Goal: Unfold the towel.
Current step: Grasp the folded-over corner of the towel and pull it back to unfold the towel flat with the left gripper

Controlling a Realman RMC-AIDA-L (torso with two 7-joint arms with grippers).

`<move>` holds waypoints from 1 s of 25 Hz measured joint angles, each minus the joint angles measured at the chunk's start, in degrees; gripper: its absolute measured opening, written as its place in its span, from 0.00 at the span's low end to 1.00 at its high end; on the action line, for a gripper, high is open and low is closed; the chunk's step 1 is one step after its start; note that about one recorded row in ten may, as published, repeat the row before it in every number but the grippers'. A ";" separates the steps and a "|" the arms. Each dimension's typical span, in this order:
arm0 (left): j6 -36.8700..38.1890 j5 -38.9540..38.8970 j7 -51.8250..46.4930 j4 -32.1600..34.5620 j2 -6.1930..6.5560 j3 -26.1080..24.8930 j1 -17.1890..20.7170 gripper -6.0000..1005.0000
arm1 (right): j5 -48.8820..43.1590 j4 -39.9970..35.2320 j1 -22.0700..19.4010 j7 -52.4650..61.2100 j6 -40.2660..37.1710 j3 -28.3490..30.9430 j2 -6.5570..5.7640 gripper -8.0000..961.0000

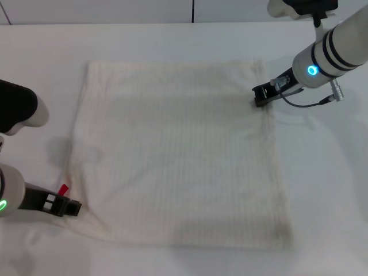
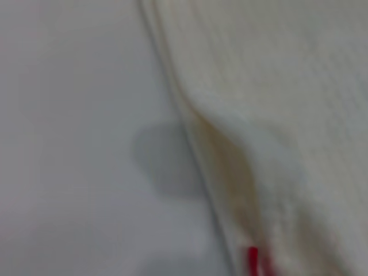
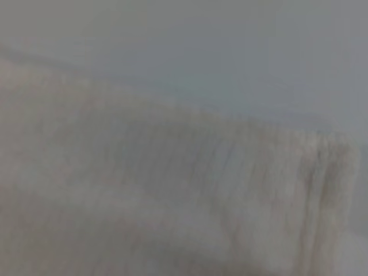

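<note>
The towel [image 1: 178, 155] lies spread flat on the white table [image 1: 328, 190]; the left gripper [image 1: 73, 207] sits at its near-left corner by the red tag [image 1: 63, 188]; the right gripper [image 1: 260, 96] touches the far-right edge; whether either grips, I cannot tell.

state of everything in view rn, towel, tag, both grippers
towel: spread flat on the table, near-left corner slightly lifted
red tag: at that near-left corner
left gripper: at the near-left corner
right gripper: at the far-right edge
</note>
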 joint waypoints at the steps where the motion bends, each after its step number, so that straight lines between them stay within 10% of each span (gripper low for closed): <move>1: 0.29 0.02 0.09 0.69 0.03 -0.35 -0.07 0.80 | 0.00 -0.03 -0.01 0.00 0.00 0.00 0.00 0.05; 14: -4.18 0.11 -2.48 -2.07 1.82 -1.16 0.92 0.80 | 0.00 -0.10 -0.11 -0.07 -0.01 0.00 0.00 0.07; 25: -3.05 0.03 2.49 -8.77 0.19 0.04 0.86 0.80 | 0.00 -5.01 -2.13 -0.10 -0.61 -0.19 0.42 0.09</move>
